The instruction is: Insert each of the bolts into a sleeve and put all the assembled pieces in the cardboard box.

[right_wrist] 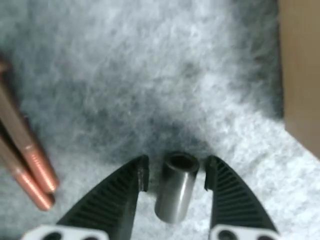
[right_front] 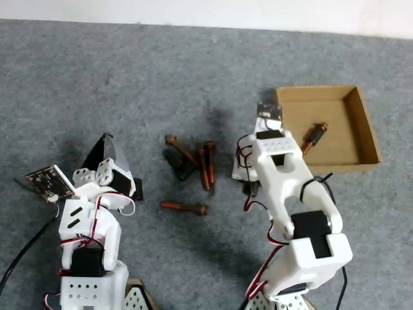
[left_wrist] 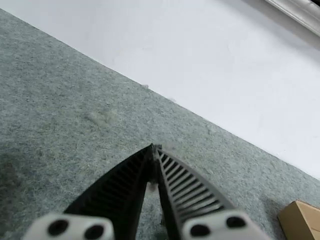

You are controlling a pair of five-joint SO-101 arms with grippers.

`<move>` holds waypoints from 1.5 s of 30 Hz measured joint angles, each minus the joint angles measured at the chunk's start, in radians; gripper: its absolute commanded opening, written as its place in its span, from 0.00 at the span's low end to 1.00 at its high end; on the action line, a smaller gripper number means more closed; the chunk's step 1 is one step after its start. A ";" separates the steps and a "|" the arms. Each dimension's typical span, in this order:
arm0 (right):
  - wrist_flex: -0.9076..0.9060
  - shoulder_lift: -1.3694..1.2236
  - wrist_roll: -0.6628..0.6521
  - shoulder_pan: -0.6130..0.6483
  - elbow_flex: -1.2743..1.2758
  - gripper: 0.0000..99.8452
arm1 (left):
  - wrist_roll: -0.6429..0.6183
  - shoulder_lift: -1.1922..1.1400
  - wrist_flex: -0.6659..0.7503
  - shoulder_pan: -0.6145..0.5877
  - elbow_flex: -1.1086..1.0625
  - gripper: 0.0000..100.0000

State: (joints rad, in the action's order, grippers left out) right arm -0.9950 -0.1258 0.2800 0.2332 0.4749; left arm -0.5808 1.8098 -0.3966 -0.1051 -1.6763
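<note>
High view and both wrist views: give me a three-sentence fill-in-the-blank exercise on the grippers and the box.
The right gripper stands ____ around the dark sleeve.
The left gripper is ____ and empty.
The cardboard box holds ____ assembled piece.
Missing words: open; shut; one.

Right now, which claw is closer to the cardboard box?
Right. The right claw is open around a sleeve just beside the cardboard box. The left claw is shut, far past the loose bolts.
</note>
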 measured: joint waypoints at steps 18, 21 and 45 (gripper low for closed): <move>-0.002 -0.011 0.008 -0.005 -0.003 0.00 | 0.000 0.000 0.000 0.000 0.000 0.01; -0.002 -0.011 0.008 -0.005 -0.003 0.00 | 0.000 0.000 0.000 0.000 0.000 0.01; 0.304 0.594 -0.063 -0.078 0.423 0.00 | 0.087 0.000 -0.044 0.180 0.000 0.01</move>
State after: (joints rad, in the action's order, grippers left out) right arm -0.6912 0.4680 0.2171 0.1550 0.8984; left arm -0.4933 1.8098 -0.4411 0.0744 -1.6763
